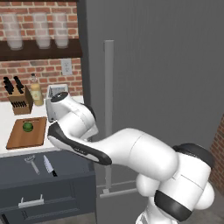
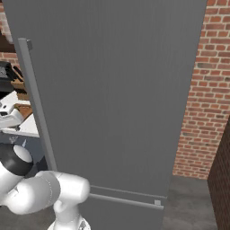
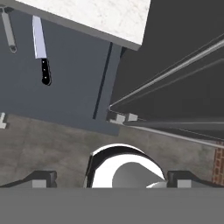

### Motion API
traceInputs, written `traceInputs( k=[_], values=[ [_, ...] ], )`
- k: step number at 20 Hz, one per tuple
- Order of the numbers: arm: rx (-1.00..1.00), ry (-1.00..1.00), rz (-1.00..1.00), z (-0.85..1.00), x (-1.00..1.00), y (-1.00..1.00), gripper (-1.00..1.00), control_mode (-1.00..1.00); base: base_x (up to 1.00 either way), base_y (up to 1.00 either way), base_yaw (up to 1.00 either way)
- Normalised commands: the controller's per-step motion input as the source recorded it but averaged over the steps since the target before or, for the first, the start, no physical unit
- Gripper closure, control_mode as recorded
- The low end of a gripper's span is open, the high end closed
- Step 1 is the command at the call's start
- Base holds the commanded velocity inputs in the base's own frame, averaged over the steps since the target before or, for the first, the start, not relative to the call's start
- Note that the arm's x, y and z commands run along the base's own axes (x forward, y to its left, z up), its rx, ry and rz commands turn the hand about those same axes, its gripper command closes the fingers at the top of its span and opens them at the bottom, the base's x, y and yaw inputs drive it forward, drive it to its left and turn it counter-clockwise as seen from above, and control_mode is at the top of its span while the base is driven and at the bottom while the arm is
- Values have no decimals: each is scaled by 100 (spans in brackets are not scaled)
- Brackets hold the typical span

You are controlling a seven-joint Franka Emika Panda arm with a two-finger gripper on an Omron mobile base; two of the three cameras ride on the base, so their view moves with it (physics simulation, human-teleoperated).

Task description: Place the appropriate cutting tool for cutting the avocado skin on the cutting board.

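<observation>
Well apart, knife (image 3: 41,48) lies upper-left of end effector (image 3: 111,178); fully open, empty.

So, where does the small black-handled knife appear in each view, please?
Left base view: the knife lies low on the left, in the dark open drawer, right of the peeler.
Right base view: I cannot find it there.
Hand view: the knife is at the upper left, blade pointing up.
Shared landmark: the white counter edge.

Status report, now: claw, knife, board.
Claw open, empty. Knife beside peeler in the open drawer, untouched. Cutting board holds avocado. Nothing blocking the knife.
</observation>
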Motion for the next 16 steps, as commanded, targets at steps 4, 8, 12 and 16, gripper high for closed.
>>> traceInputs(
  k=[4, 8, 12, 16],
  values=[
    [0, 0, 0, -19, 0, 1, -100, -100, 0, 0, 0],
    [0, 0, 0, -11, 0, 0, -100, -100, 0, 0, 0],
    [0, 0, 0, -10, -3, 0, -100, -100, 0, 0, 0],
    [0, 0, 0, -9, -10, 5, -100, -100, 0, 0, 0]
  ],
)
